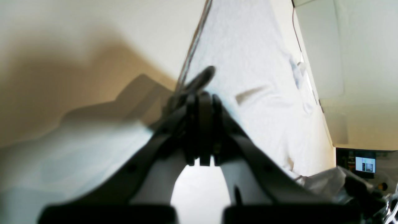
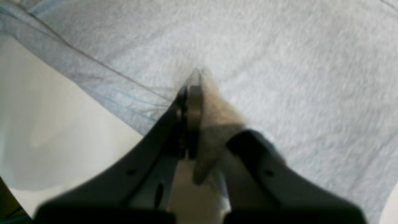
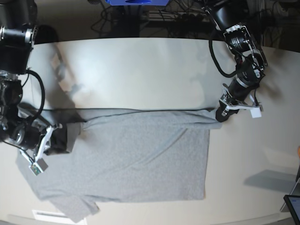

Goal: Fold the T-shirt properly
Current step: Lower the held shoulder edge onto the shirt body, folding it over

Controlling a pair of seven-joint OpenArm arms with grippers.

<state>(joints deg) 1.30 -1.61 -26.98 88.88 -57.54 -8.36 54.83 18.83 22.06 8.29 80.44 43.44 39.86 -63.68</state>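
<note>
Your shirt (image 3: 140, 157) lies flat on the pale counter (image 3: 140, 70), spread wide between your two arms. In the base view, your left tool (image 3: 220, 114) sits at the shirt's top corner on that view's right, and your right tool (image 3: 60, 138) sits at the shirt's other end, on that view's left, by the sleeve. Your right tool (image 2: 194, 93) is closed tight on the shirt, and the right wrist view shows a pinch of grey cloth (image 2: 279, 77) caught between its fingers. You cannot see that pinch from the base view, because the arm hides it. Your left tool (image 1: 202, 99) is closed too, right at the shirt's edge (image 1: 264, 93). The left wrist view is too blurry to show if cloth is caught in it. Only the base view shows the whole shirt and its folded sleeve at the bottom.
</note>
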